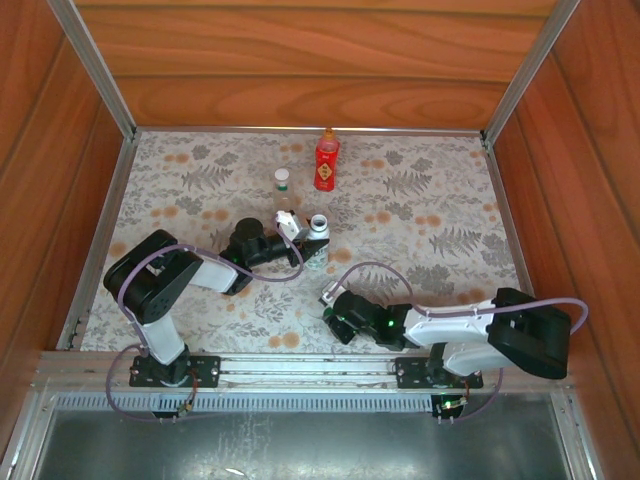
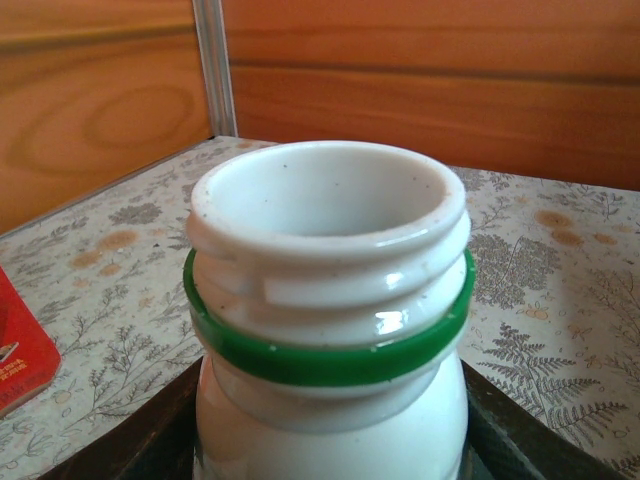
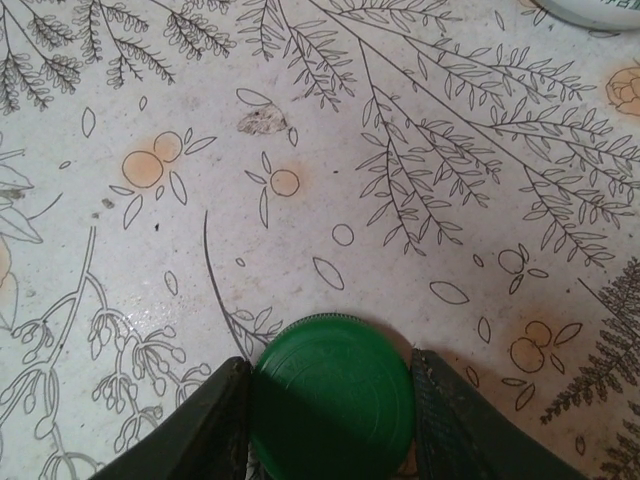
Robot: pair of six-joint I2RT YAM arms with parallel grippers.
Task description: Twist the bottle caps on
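The white bottle (image 1: 318, 232) stands upright mid-table with its threaded neck uncapped and a green ring under the threads (image 2: 330, 300). My left gripper (image 1: 300, 235) is shut on its body, with the dark fingers (image 2: 140, 445) pressed against both sides. A flat green cap (image 3: 330, 395) lies on the tablecloth. My right gripper (image 3: 330, 375) is shut on that cap, one finger touching each side, low on the table near the front (image 1: 328, 300). The red bottle (image 1: 326, 160) stands at the back, and the small clear bottle (image 1: 283, 188) stands just left of it.
Wooden walls with metal edge rails (image 1: 100, 90) enclose the floral tablecloth (image 1: 430, 220). The red bottle's edge (image 2: 20, 350) shows at the left of the left wrist view. A white rounded edge (image 3: 590, 10) sits at the top right of the right wrist view.
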